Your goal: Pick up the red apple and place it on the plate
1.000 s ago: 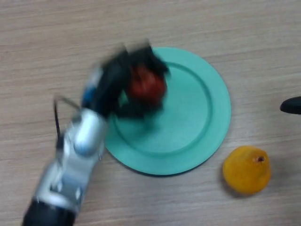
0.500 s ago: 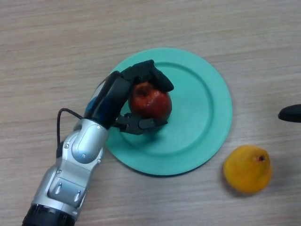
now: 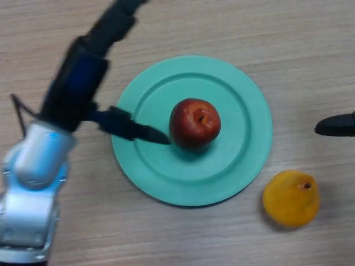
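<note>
1. Left hand point(image 3: 83, 83): fingers are spread straight, nothing is held; the thumb tip is seen just beside the red apple point(image 3: 194, 122).
2. Red apple: seated upright near the middle of the green plate point(image 3: 244, 94), on the worktop point(image 3: 277, 33).
3. Risk: the apple may be nudged and rolled off if the thumb is swept sideways.
4. Right hand point(image 3: 335, 125): only a tip is shown; its state cannot be told.
5. Orange fruit point(image 3: 290, 199): beside the plate.

Silver-grey metal left forearm, black left hand point(image 3: 83, 83) with blue patch, black right hand point(image 3: 336, 125) tip
</note>
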